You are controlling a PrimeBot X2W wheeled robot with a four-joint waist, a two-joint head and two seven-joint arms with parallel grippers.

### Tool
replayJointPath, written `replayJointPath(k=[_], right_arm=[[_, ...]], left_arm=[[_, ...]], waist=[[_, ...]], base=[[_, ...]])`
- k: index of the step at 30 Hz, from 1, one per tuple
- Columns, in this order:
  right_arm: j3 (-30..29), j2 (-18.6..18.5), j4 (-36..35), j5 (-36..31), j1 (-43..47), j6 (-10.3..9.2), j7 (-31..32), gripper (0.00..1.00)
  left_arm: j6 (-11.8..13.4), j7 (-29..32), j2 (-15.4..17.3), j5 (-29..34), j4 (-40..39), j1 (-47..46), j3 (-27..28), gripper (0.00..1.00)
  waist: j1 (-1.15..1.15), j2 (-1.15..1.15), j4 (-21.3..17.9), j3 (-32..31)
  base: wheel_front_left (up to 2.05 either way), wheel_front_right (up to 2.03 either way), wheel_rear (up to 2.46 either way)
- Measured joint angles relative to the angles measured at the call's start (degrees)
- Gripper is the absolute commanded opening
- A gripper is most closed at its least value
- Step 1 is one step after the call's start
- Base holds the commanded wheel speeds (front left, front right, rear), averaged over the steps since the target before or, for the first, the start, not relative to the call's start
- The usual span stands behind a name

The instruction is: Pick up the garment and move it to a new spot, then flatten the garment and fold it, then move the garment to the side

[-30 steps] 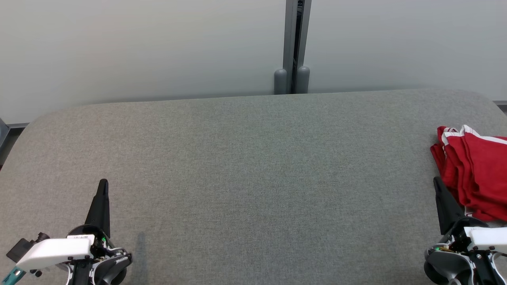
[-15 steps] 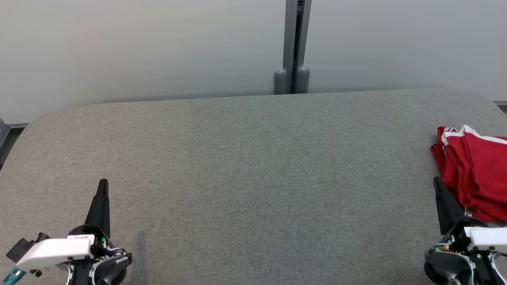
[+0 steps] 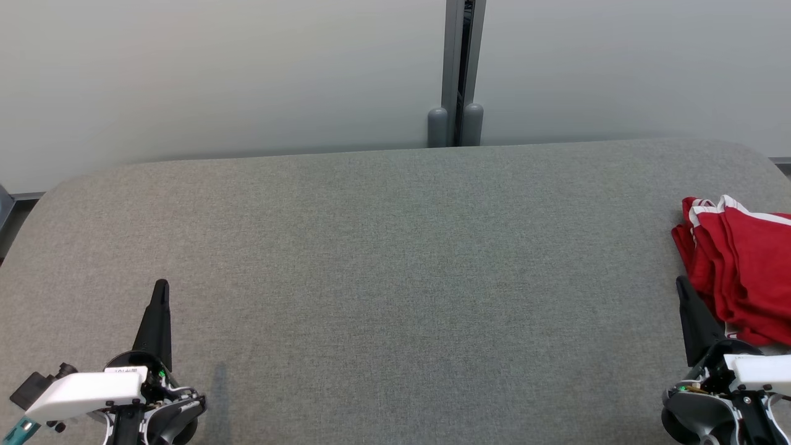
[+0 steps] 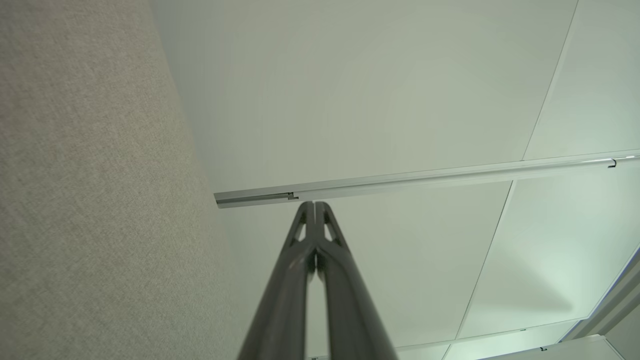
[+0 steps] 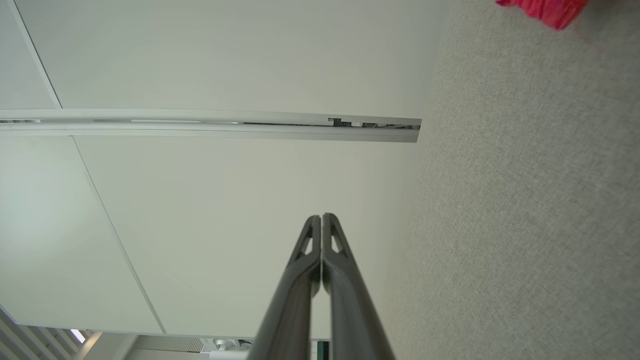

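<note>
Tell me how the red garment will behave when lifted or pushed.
The red garment lies in soft folds, so it will probably sag and unfold when lifted. It looks thin, so likely light. On the textured table a push may bunch it rather than slide it.

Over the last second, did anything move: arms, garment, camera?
Nothing visibly changed. The left gripper and the right gripper are shut and hold nothing, well above the near corners of the grey table. The red garment lies at the table's right edge, just beyond the right gripper. The head view's framing is the same.
</note>
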Motion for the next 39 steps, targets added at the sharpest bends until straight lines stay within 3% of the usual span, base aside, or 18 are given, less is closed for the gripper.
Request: replayJointPath(k=[39], right_arm=[[0.0,0.0,0.0,0.0,0.0,0.0,0.0,0.0]], left_arm=[[0.0,0.0,0.0,0.01,0.0,0.0,0.0,0.0]], waist=[[0.0,0.0,0.0,0.0]], base=[[0.0,0.0,0.0]])
